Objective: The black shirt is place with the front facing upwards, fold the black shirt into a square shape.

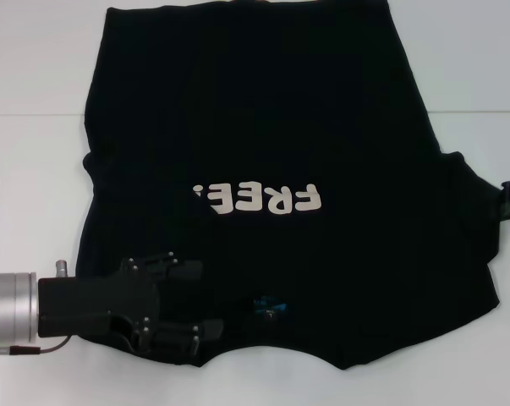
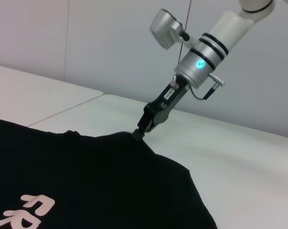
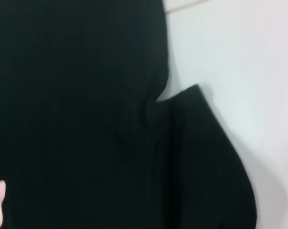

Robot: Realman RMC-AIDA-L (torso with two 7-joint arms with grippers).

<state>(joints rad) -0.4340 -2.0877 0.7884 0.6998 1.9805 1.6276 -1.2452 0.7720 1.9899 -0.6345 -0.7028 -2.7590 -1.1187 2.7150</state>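
Black shirt [image 1: 271, 127] lies flat on the white counter [image 1: 35, 68] — soft cotton; left gripper [image 1: 191, 300] fingers released over its shoulder, right gripper [image 2: 140, 132] fingers grasping its sleeve.

head looks straight down; wrists sit low, sharing black shirt [image 1: 263, 127].

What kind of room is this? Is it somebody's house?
Probably not a house; it looks like a robot test lab. A black shirt lies flat on a plain white table, the wall is bare, and robot arms work it: left end effector, right end effector.
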